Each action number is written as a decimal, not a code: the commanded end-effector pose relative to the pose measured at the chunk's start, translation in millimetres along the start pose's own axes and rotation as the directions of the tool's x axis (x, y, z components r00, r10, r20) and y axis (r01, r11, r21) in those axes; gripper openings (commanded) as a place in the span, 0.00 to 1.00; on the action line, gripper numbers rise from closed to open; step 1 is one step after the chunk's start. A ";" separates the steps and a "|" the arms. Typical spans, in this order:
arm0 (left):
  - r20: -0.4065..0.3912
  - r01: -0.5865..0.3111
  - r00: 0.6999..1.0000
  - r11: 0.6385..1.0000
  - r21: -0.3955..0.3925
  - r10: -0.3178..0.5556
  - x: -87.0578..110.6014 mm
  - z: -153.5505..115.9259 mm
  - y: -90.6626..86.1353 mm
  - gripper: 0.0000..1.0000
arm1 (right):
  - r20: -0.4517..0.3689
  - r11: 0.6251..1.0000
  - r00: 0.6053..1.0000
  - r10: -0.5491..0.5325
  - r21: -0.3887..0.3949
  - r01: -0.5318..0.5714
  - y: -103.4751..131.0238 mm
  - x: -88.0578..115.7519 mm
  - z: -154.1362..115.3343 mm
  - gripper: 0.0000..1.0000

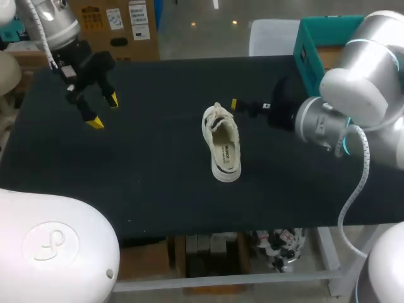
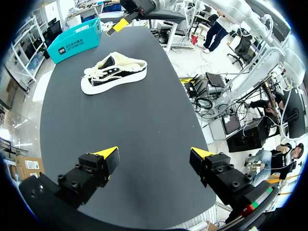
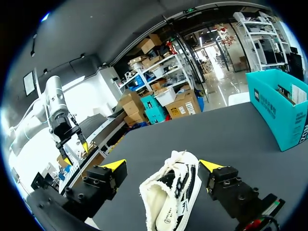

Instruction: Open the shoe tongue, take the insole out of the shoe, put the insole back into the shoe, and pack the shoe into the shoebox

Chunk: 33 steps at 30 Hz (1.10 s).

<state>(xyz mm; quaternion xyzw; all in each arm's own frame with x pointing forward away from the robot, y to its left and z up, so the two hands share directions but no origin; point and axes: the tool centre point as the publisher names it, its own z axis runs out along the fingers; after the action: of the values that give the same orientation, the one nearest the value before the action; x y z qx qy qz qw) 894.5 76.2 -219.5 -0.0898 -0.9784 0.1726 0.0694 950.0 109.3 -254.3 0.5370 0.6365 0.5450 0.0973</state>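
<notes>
Shoe [image 1: 222, 144] stands on its sole near the middle of the black table [image 1: 158, 189], laced end pointing away from the robot and heel toward it. It is white with dark sides, a thick white sole and a fleecy lining at the mouth. In the head view the insole shows inside it, with a printed patch.

The right arm comes in from the right, and its tool [image 1: 243, 107] hangs above the table at the shoe's laced end. Only one yellow tip shows from above, just beside the shoe. In the right wrist view that tool [image 3: 162, 165] is spread wide with the shoe [image 3: 171, 195] lying between and under its fingers. The shoe is apart from both fingers, so nothing is pinched. The left wrist view catches the same tool [image 2: 126, 19] just past the shoe [image 2: 114, 72].

The left tool [image 1: 104, 112] hangs above the table's far left part, well apart from the shoe, with its fingers spread and nothing in them. In its own view it [image 2: 154, 154] has only bare table [image 2: 144, 125] between the tips. From the right wrist it [image 3: 74, 152] shows off beyond the table [image 3: 231, 130].

A teal shoebox [image 1: 315, 50] sits at the table's far right corner with its top open, partly hidden by the right arm in the head view. It also shows in the left wrist view [image 2: 74, 41] and the right wrist view [image 3: 279, 108], well apart from the shoe.
</notes>
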 end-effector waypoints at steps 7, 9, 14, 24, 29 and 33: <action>-0.003 0.000 1.000 1.000 -0.001 0.000 -0.6 -0.7 0.0 1.00 | -0.419 0.960 0.896 0.147 0.279 -0.026 20.2 -10.4 15.3 1.00; -0.003 0.000 1.000 1.000 -0.001 0.000 -0.6 -0.7 0.0 1.00 | -0.412 0.951 0.895 0.169 0.308 -0.038 22.5 -12.5 16.5 1.00; -0.003 0.000 1.000 1.000 -0.001 0.000 -0.6 -0.7 0.0 1.00 | -0.472 0.944 0.858 0.202 0.328 -0.042 24.1 -17.8 12.9 1.00; -0.003 0.000 1.000 1.000 -0.001 0.000 -0.6 -0.7 0.0 1.00 | -0.409 0.856 0.841 0.354 0.503 -0.116 31.9 -32.1 25.5 1.00; -0.003 0.000 1.000 1.000 -0.001 0.000 -0.6 -0.7 0.0 1.00 | -0.368 0.813 0.829 0.422 0.559 -0.165 35.5 -36.2 29.8 1.00; -0.003 0.000 1.000 1.000 -0.001 0.000 -0.6 -0.7 0.0 1.00 | -0.368 0.813 0.829 0.422 0.559 -0.165 35.5 -36.2 29.8 1.00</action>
<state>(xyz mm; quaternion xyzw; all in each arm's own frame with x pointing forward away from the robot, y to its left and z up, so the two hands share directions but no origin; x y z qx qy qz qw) 894.5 76.1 -219.6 -0.0898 -0.9784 0.1726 0.0694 1004.9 99.5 -255.3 0.6060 0.5553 0.5659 -0.0643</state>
